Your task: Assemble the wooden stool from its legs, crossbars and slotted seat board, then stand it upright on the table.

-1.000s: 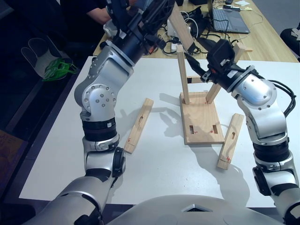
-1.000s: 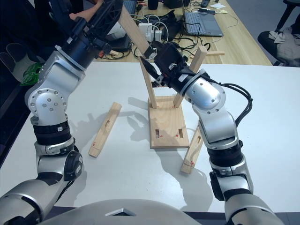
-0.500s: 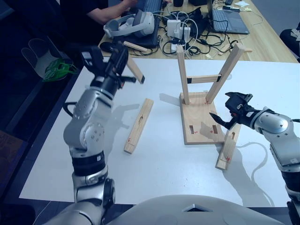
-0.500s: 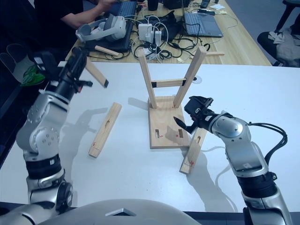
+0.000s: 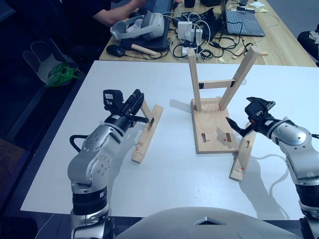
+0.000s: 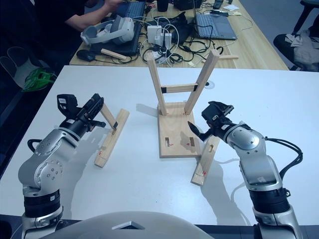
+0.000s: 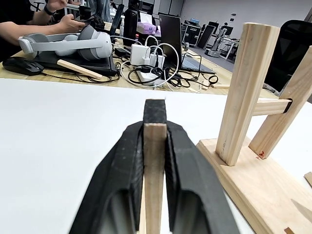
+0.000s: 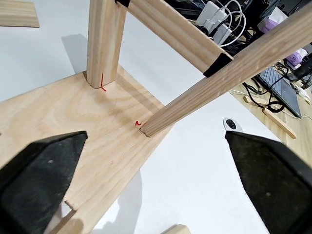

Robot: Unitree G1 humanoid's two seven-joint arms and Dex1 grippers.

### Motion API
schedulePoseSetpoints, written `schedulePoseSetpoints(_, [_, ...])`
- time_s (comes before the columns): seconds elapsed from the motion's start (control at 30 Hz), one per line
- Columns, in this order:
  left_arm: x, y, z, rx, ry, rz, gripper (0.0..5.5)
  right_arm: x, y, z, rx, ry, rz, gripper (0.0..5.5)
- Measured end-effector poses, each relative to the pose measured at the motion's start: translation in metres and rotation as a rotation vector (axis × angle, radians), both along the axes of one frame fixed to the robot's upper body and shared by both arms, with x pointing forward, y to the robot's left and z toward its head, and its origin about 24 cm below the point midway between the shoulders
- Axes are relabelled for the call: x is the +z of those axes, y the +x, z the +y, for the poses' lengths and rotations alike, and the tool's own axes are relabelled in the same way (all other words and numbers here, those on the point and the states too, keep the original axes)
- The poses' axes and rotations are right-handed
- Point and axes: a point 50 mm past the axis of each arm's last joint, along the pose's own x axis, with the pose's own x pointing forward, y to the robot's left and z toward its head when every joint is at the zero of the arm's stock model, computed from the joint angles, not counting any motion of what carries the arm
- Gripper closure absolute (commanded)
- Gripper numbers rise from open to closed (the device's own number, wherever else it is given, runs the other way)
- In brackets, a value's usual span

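Our left gripper (image 7: 155,127) is clamped tight on a crossbar (image 7: 154,151), with a loose leg (image 5: 146,135) just beneath its jaws. Our right gripper (image 8: 156,141) gapes wide and empty, the seat board (image 8: 63,112) just ahead of its jaws. We judge these pieces light, stiff and smooth, so we would grip across flat faces, mid-length.

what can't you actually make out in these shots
- Whether the crossbar in the left gripper touches the nearby loose leg: too small in the eye views.
- Seat board slots in the right wrist view: behind the right gripper's fingers or past the edge.
- Red marks on the other leg, eye views: too small to read.
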Motion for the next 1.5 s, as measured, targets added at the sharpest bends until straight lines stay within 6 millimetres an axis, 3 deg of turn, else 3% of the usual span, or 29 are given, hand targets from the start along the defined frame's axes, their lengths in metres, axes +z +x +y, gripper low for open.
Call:
schedulePoseSetpoints(0.67, [-0.019,0.001,0.003,0.07,0.064,0.069,5.09,0.0,0.0,0.002,-0.003,0.023,-0.012,0.1])
schedulePoseSetpoints(1.17, [-0.045,0.008,0.015,-0.081,0.154,-0.159,5.09,0.004,0.004,-0.004,-0.038,0.036,-0.041,0.1])
schedulePoseSetpoints(1.37, [-0.046,0.011,0.016,-0.144,0.201,-0.135,5.09,0.003,0.004,-0.002,-0.042,0.057,-0.045,0.1])
schedulePoseSetpoints(1.4, [-0.046,0.011,0.016,-0.142,0.2,-0.133,4.71,0.002,0.004,-0.001,-0.043,0.061,-0.045,0.1])
schedulePoseSetpoints(1.5, [-0.049,0.01,0.02,-0.116,0.175,-0.102,4.35,0.002,0.004,0.0,-0.052,0.067,-0.053,0.1])
